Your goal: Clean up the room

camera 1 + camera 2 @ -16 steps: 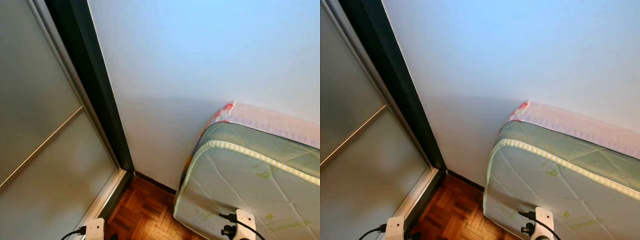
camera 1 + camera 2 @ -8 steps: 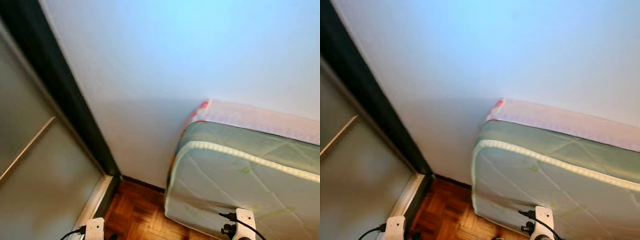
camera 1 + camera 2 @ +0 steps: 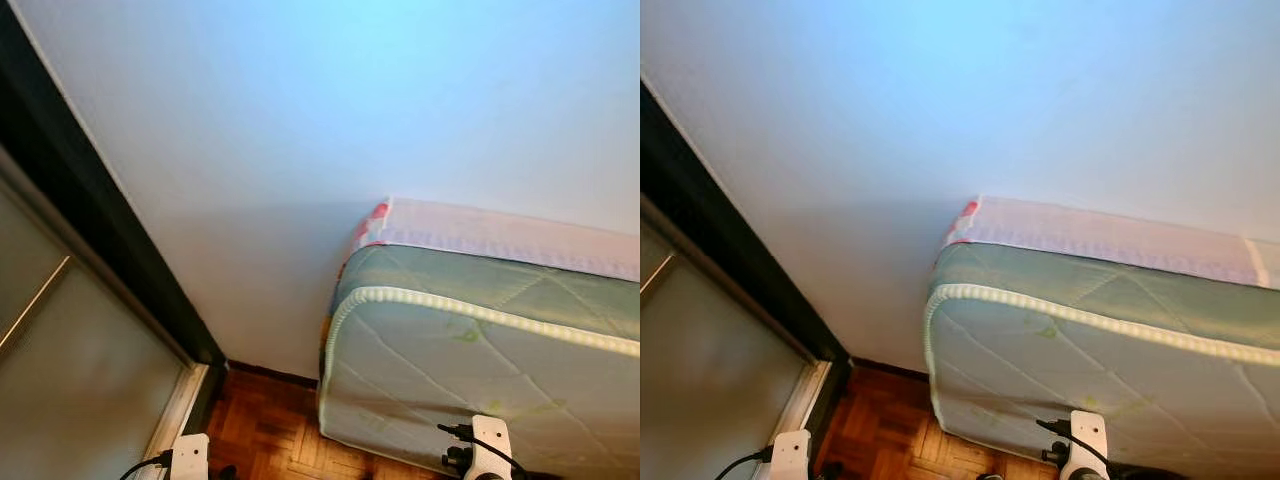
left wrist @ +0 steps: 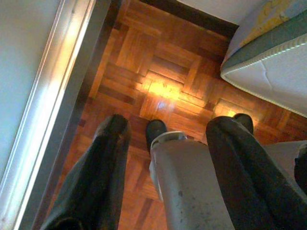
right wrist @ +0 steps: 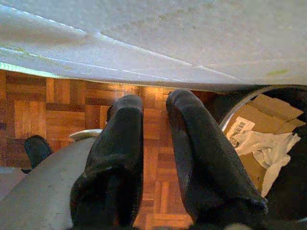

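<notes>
A pale green quilted mattress (image 3: 470, 370) with a pink-edged sheet stands on its side against the white wall (image 3: 300, 150). Both arms hang low; their white wrists (image 3: 190, 455) (image 3: 488, 445) peek in at the bottom of the eye views. My left gripper (image 4: 170, 124) hangs open over the parquet floor (image 4: 163, 86), nothing between its fingers (image 4: 108, 158). My right gripper (image 5: 153, 100) hangs open and empty below the mattress edge (image 5: 144, 43). Beside it sits a round bin (image 5: 235, 112) holding cardboard and crumpled white paper (image 5: 268, 143).
A frosted sliding door (image 3: 60, 390) in a dark frame (image 3: 110, 250) stands to the left, its rail (image 4: 57, 96) running along the floor. Between door and mattress lies a narrow strip of parquet (image 3: 265, 430). My own leg (image 4: 192, 182) shows between the left fingers.
The camera has swung to the right: the mattress now sits further left in the eye views and less of the sliding door shows. Both wrists stay put.
</notes>
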